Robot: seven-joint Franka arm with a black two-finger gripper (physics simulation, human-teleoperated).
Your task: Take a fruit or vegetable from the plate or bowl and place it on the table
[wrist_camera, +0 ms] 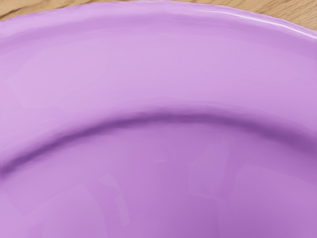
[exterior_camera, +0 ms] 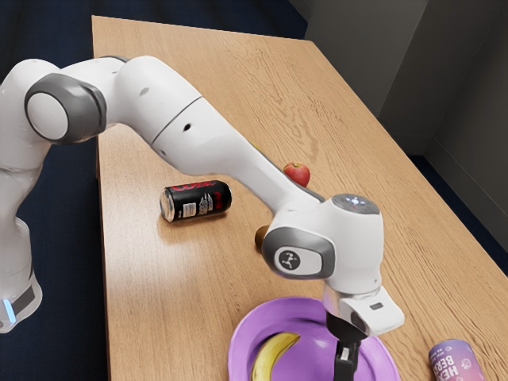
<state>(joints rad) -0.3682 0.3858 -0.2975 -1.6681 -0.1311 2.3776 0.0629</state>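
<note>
Purple bowl point(exterior_camera: 268, 314), one; one banana point(exterior_camera: 272, 352) inside

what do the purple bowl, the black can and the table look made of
The purple bowl looks like glossy plastic, maybe glazed ceramic: smooth, with a bright streak on its rim. The black can seems to be shiny printed metal, given its silvery end. The table is probably satin wood, from its grain.

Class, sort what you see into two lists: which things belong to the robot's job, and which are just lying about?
Job:
- banana, in the dish
- purple dish
- table, where fruit goes

Lying about:
- black can, on its side
- apple
- pinkish-purple can
- brown item, mostly hidden
</note>
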